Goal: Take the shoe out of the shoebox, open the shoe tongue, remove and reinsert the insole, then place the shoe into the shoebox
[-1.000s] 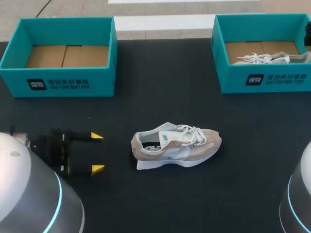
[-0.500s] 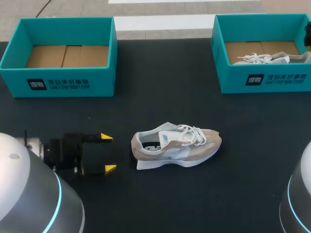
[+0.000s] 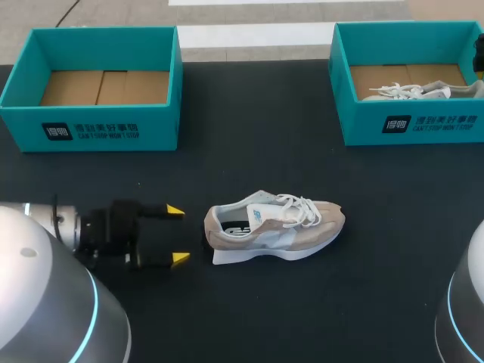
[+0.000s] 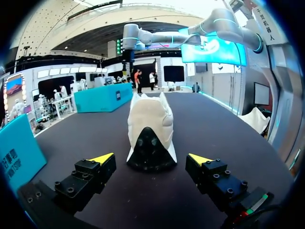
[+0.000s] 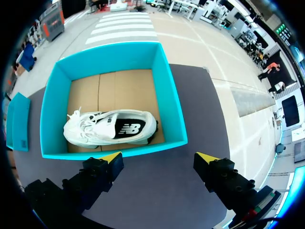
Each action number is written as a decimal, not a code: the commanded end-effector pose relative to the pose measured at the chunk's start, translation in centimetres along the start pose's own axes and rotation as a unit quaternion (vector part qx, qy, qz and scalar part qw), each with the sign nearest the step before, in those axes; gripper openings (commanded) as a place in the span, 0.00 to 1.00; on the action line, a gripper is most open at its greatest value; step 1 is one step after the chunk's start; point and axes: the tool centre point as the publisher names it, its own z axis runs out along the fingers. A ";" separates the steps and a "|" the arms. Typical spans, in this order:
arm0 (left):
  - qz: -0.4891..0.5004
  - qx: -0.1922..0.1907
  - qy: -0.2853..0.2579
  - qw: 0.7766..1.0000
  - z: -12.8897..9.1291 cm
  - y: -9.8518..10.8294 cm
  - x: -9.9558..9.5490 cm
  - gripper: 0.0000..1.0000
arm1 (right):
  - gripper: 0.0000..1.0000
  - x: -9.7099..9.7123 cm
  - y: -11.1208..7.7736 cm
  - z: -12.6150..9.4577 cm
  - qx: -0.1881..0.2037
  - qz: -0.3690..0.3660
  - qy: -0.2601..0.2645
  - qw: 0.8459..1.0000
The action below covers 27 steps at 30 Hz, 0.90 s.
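Two teal shoeboxes stand on the black surface (image 3: pixel 249 136). The left shoebox (image 3: pixel 106 130) is at the far left corner and shows only its cardboard floor. The right shoebox (image 3: pixel 412 125) is at the far right corner and holds a white sneaker (image 3: pixel 412 92).

The beige sneaker (image 3: pixel 274 227) lies apart from both boxes, about midway along the surface and nearer the near edge. It is upright on its sole, heel toward the left edge and toe toward the right edge. Its laces (image 3: pixel 302 209) look tied, and the top of the tongue can be made out just behind them.

The left gripper (image 3: pixel 178 234) is low over the surface and level with the heel. Its fingers are spread wide and hold nothing, with the tips just short of the heel and not touching it. The right gripper (image 5: pixel 159 157) hangs above the near wall of the right shoebox, its fingers likewise parted and empty.

Assessment: the sneaker is already out of its box, and the tongue and insole work is still to be done.

Risks:
- If the left fingers advance off-centre, one tip may strike the heel first and push or turn the sneaker.
- Closing on the soft heel collar may crush it inward and pinch the insole.
- Tied laces may resist opening the tongue, so the whole sneaker lifts.
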 end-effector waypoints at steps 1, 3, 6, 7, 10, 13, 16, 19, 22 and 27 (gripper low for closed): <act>-0.001 -0.006 0.005 1.000 0.6 0.0 -0.1 1.00 | 1.00 0.0 0.0 0.0 -0.001 0.001 0.000 1.000; -0.001 -0.007 0.008 1.000 0.9 0.0 0.0 1.00 | 1.00 0.0 0.0 0.0 -0.001 0.001 0.000 1.000; -0.002 -0.008 0.009 1.000 1.7 -0.2 0.1 1.00 | 1.00 0.0 0.0 0.0 -0.001 0.001 0.000 1.000; -0.002 -0.008 0.009 1.000 1.9 -0.2 0.1 1.00 | 1.00 0.0 0.0 0.0 -0.001 0.001 0.000 1.000; -0.004 -0.006 0.006 1.000 2.7 -0.5 0.0 1.00 | 1.00 0.0 0.0 0.0 -0.001 0.001 0.000 1.000; -0.009 -0.005 0.005 1.000 3.5 -0.6 -0.2 1.00 | 1.00 0.0 0.0 0.0 -0.001 0.001 0.000 1.000; -0.011 -0.006 0.004 1.000 4.4 -0.6 -0.4 1.00 | 1.00 0.0 0.0 0.0 -0.001 0.001 0.000 1.000; -0.011 -0.012 0.007 1.000 5.1 -0.5 -0.4 1.00 | 1.00 0.0 0.0 0.0 -0.001 0.001 0.000 1.000; -0.009 -0.015 0.010 1.000 5.5 -0.6 -0.5 1.00 | 1.00 0.0 0.0 0.0 -0.001 0.001 0.000 1.000; -0.009 -0.014 0.011 1.000 6.2 -0.8 -0.7 1.00 | 1.00 0.0 0.0 0.0 -0.001 0.001 0.000 1.000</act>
